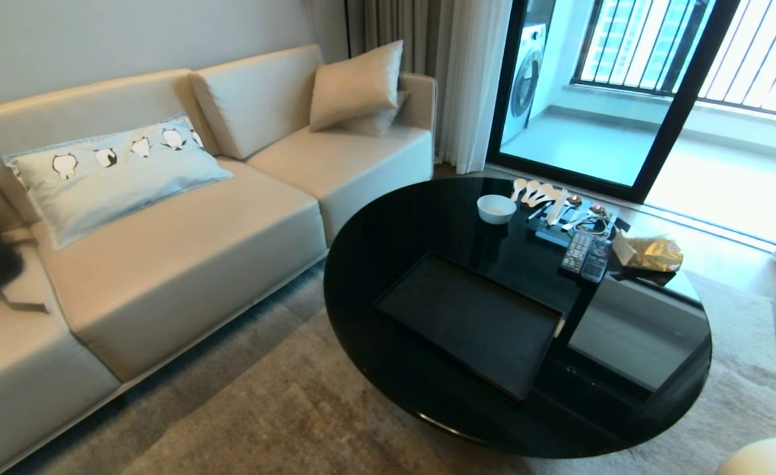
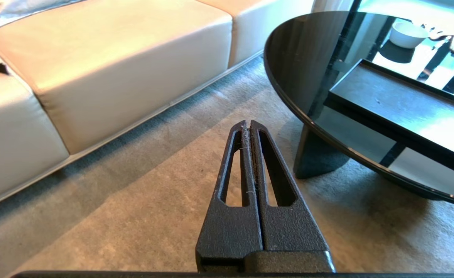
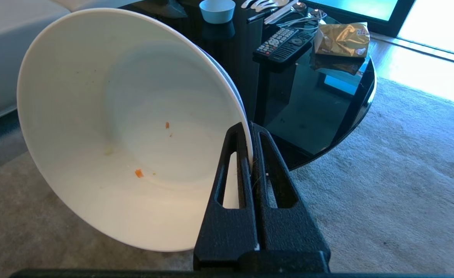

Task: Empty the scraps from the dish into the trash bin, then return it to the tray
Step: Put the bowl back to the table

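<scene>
Here the right gripper (image 3: 251, 127) pinches the rim of the dish (image 3: 126, 127), which fills the left half of the right wrist frame, tilted on its side, with a few orange scraps (image 3: 138, 173) stuck inside. The left gripper (image 2: 247, 124) is closed on nothing over the carpet. The tray (image 1: 473, 323) lies bare at centre-right of the head frame on the round black table (image 1: 427, 218).
</scene>
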Controlling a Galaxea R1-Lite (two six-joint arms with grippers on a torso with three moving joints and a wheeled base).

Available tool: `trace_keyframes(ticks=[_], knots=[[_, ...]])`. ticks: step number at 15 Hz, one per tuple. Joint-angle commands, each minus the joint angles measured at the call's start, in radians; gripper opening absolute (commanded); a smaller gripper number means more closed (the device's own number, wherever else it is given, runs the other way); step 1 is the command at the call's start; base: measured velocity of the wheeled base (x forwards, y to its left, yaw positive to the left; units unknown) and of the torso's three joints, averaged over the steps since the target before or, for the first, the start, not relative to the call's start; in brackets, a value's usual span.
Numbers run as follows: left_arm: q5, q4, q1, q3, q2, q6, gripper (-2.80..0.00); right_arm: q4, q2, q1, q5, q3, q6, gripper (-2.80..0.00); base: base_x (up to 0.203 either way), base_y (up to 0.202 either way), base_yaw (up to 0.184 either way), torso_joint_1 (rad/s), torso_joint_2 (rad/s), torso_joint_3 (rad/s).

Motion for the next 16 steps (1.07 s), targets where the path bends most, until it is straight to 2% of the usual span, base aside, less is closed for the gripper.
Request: trace_keyframes(ticks=[1,10,16], knots=[[0.001,0.0,0.0,0.0,0.0,0.0,-2.8,-0.001,0.0,0.001,0.001,0.0,0.0,-2.8,0.0,0.0,0.0,0.0,0.0,0.0],[0.001,0.0,0.0,0.0,0.0,0.0,-2.8,0.001,0.0,0.001,0.001,0.0,0.0,-2.8,0.169,0.0,-0.001,0.002,0.0,0.003],[0.001,0.0,0.0,0.0,0.0,-0.001,-2.8,0.001,0.0,0.0,0.001,0.0,-0.004,-2.8,0.014,0.0,0.0,0.002,0.0,0.0]])
